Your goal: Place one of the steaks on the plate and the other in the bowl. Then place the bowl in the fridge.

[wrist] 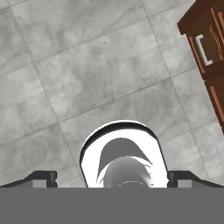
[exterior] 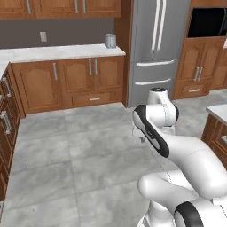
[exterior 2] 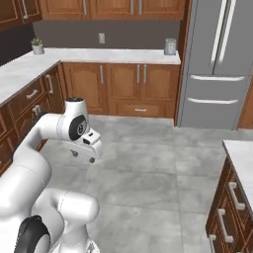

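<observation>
The tall grey fridge [exterior: 153,48] [exterior 2: 220,59] stands at the back of the kitchen with both doors and its drawers closed. The steaks, the plate and the bowl are out of view. My arm is folded over the tiled floor, well short of the fridge. My gripper [exterior: 138,134] [exterior 2: 83,156] [wrist: 112,177] hangs low and points down at the floor. It is open: the two dark fingertips [wrist: 43,177] stand far apart in the hand view with nothing between them.
A long counter [exterior 2: 99,55] with brown cabinets runs along the back wall, carrying a grey canister [exterior: 110,41] [exterior 2: 170,46] and a small plant [exterior 2: 37,46]. An island corner [exterior: 219,111] [exterior 2: 242,158] juts in at the right. A brown cabinet [wrist: 210,48] edges the floor.
</observation>
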